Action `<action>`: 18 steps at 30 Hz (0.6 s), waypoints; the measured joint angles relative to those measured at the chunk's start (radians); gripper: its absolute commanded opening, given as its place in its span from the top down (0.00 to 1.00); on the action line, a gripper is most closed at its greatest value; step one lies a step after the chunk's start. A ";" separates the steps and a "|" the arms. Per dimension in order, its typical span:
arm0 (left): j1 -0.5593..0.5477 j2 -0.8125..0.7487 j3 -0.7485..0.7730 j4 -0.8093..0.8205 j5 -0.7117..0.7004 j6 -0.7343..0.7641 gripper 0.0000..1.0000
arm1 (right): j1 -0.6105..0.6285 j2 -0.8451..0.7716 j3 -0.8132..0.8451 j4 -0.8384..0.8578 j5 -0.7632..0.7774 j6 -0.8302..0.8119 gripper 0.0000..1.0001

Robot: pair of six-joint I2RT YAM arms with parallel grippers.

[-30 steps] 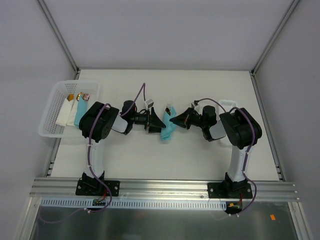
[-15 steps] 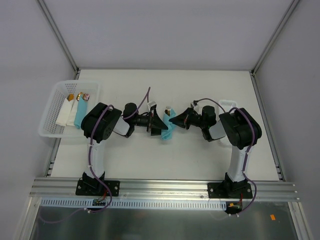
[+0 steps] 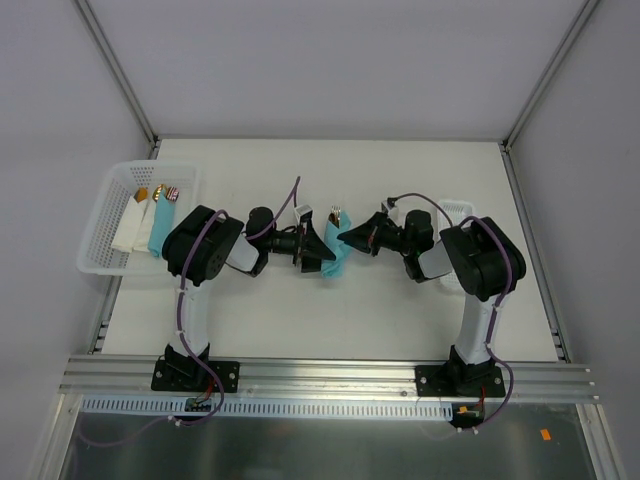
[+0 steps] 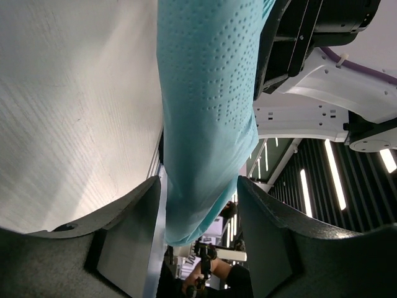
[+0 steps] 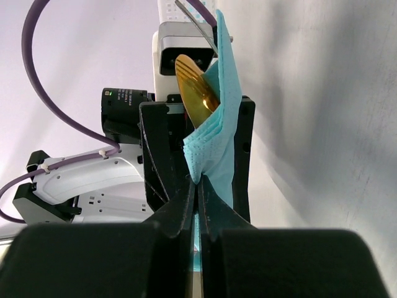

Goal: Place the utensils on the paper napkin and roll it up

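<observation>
table (image 3: 400,185), basket (image 3: 95,238) of folded sheets (image 3: 130,232) — paper napkin (image 3: 336,263) pinched

A white table (image 3: 330,310) fills mid-frame, with pale grey walls (image 3: 320,60) above and an aluminium rail (image 3: 330,375) along its lower edge.

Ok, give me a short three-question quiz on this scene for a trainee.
1. True or false: the right fingers are pinching the paper napkin.
2. In the right wrist view, what sticks out of the napkin's top? A) a gold utensil B) a marker C) nothing
3. What colour is the napkin?
Key: 1 true; 2 A; 3 turquoise.
</observation>
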 measured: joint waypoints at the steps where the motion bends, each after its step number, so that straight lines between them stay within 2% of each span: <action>1: -0.004 0.000 0.000 0.000 0.000 -0.013 0.49 | 0.001 0.000 0.000 0.002 0.000 0.002 1.00; 5: -0.022 0.000 0.001 0.003 0.001 -0.042 0.60 | 0.005 0.000 0.000 0.005 0.000 0.003 1.00; 9: -0.028 0.000 0.001 0.010 0.000 -0.054 0.79 | 0.005 -0.011 0.000 0.006 -0.001 0.003 1.00; 13: -0.028 -0.007 0.001 0.017 0.005 -0.035 0.91 | 0.006 -0.026 0.000 0.000 -0.002 0.002 1.00; 14: -0.027 -0.016 0.001 0.017 0.007 -0.018 0.93 | 0.005 -0.031 0.000 -0.008 -0.005 0.001 0.96; 16: -0.027 -0.038 0.000 0.012 0.010 0.020 0.96 | 0.003 -0.050 0.000 -0.026 -0.011 -0.002 0.81; 17: -0.025 -0.054 0.000 -0.001 0.012 0.052 1.00 | 0.001 -0.066 0.000 -0.037 -0.016 -0.007 0.70; 18: -0.025 -0.077 0.000 -0.030 0.015 0.087 1.00 | -0.002 -0.089 0.000 -0.058 -0.020 -0.019 0.65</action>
